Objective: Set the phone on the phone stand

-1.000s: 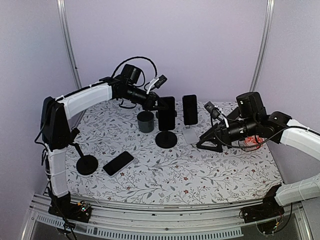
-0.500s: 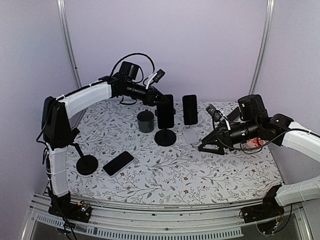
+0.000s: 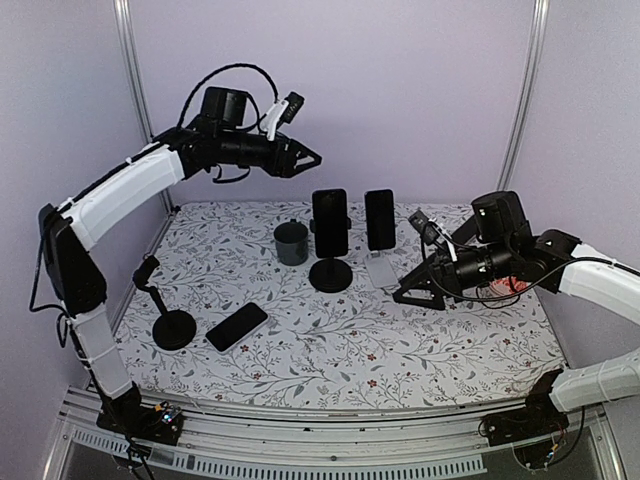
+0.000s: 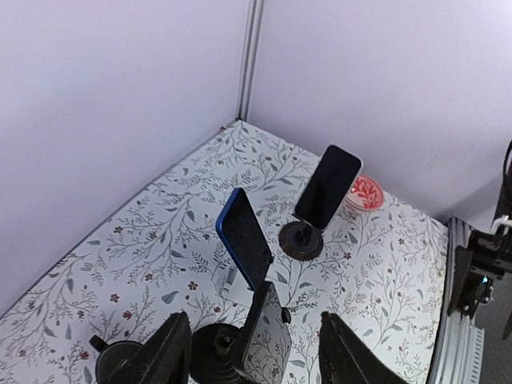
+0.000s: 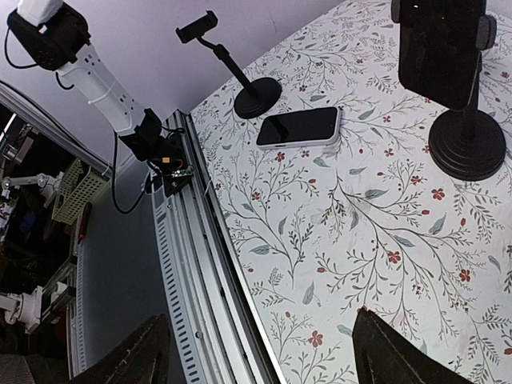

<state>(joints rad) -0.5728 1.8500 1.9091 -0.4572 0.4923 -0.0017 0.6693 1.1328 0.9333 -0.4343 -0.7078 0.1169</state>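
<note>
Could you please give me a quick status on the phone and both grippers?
Left gripper open, empty, up high. Right gripper open, empty, well above the table. Phone upright on the phone stand. Nothing in the way.

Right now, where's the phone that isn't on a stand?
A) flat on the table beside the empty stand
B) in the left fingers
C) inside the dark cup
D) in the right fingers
A: the loose phone lies flat on the table, right beside the base of the empty stand.
</note>
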